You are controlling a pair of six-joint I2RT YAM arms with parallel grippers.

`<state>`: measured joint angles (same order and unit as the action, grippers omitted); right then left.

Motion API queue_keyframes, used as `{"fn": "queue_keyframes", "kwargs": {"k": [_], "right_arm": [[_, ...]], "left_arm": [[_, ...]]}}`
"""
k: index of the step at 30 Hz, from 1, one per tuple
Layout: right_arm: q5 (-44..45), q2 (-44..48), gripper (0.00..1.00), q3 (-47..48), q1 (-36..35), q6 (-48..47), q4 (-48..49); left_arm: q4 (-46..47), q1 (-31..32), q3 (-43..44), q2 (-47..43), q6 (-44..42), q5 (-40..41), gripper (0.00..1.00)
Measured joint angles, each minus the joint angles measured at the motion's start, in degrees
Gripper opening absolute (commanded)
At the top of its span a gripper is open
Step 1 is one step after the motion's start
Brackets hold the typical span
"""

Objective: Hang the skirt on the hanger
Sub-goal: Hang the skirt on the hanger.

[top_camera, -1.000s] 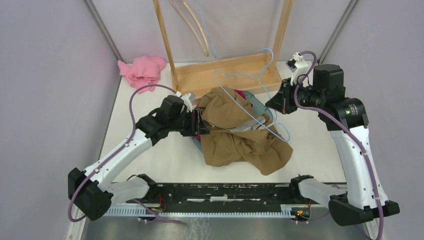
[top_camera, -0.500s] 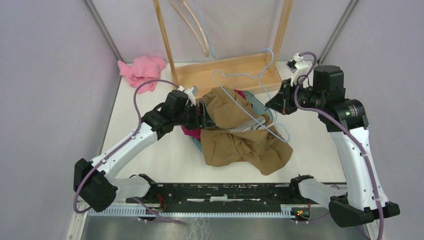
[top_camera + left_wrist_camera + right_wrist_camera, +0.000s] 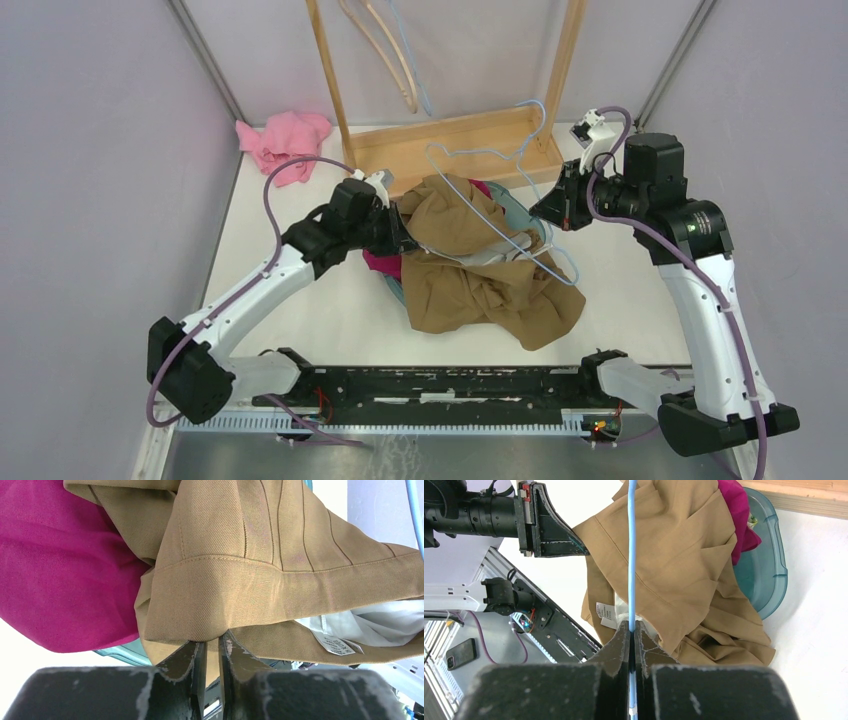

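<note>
Near the centre of the table (image 3: 340, 320), the tan skirt (image 3: 480, 290) lies heaped over a teal basin (image 3: 774, 555). The blue wire hanger (image 3: 631, 555) is held above it.

Left arm: stretched forward and inward, forearm low. The left gripper (image 3: 212, 647) sits at the skirt's left edge, its fingers drawn almost together on a fold below the stitched hem.

Right arm: elbow high, wrist turned toward the pile. The right gripper (image 3: 631, 630) is pressed together on the hanger's wire, which runs straight away from it over the cloth.

Most of the basin is covered, and a magenta garment (image 3: 60, 570) shows beneath the skirt. The top view shows the left fingertips against the fabric. The wire is not inside the skirt.

A wooden rack (image 3: 440, 135) stands just behind the pile, with the hanger's hook near its right post. A pink cloth (image 3: 285, 140) lies well apart at the far left corner. Bare tabletop shows left, right and on the near side of the pile.
</note>
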<state>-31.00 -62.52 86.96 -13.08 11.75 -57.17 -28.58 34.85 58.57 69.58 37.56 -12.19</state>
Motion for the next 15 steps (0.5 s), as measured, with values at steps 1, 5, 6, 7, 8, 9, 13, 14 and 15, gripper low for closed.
{"fn": "queue_keyframes", "kwargs": {"k": [1,5,6,7,8,9,13,14,15], "right_arm": [[0.00,0.00,0.01,-0.11,0.00,0.00,0.09],[0.00,0.00,0.01,-0.22,0.00,0.00,0.20],[-0.02,0.00,0.01,-0.22,0.00,0.00,0.22],[0.00,0.00,0.01,-0.22,0.00,0.00,0.26],[0.00,0.00,0.01,-0.22,0.00,0.00,0.33],[0.00,0.00,0.01,-0.22,0.00,0.00,0.44],[-0.02,0.02,0.01,-0.31,0.00,0.02,0.63],[-0.02,0.02,0.01,-0.39,0.00,0.09,0.63],[-0.02,0.04,0.01,-0.48,0.00,0.15,0.70]], "left_arm": [[0.00,0.00,0.00,0.02,-0.02,0.09,0.20],[0.22,0.00,0.00,0.07,0.00,0.17,0.29],[0.28,0.00,0.00,0.13,0.02,0.37,0.32],[0.37,0.00,0.00,0.22,0.02,0.61,0.37],[0.46,0.00,0.00,0.33,0.07,0.79,0.41],[0.50,0.00,0.00,0.52,0.07,1.07,0.43],[0.83,0.00,0.00,1.77,0.15,1.62,0.45],[1.01,0.00,0.00,2.05,0.15,1.62,0.45],[1.18,0.00,0.00,2.29,0.15,1.62,0.45]]}}
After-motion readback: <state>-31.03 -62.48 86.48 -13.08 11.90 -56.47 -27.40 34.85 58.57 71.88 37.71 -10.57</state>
